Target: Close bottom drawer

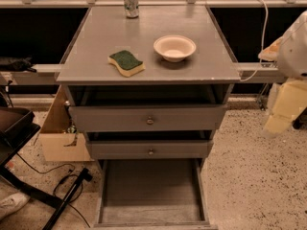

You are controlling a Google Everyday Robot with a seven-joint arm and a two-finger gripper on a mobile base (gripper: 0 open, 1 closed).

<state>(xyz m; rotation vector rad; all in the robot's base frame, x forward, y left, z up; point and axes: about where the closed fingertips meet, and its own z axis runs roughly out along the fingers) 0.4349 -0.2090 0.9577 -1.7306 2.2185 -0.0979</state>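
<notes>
The bottom drawer (151, 190) of the grey cabinet is pulled far out. Its long shallow tray is open and bare, and its front panel sits at the bottom edge of the view, with its knob out of sight. Above it are the middle drawer (149, 150) and the top drawer (148, 119), both slightly out, each with a small round knob. My arm shows at the right edge as white and cream parts, and the gripper (283, 111) hangs there, to the right of the cabinet and apart from the drawers.
On the cabinet top (96, 56) lie a green and yellow sponge (125, 63), a cream bowl (174, 47) and a can (131, 2) at the back. A cardboard box (57, 138), cables and a dark stand (19, 138) are on the left floor. Speckled floor lies on the right.
</notes>
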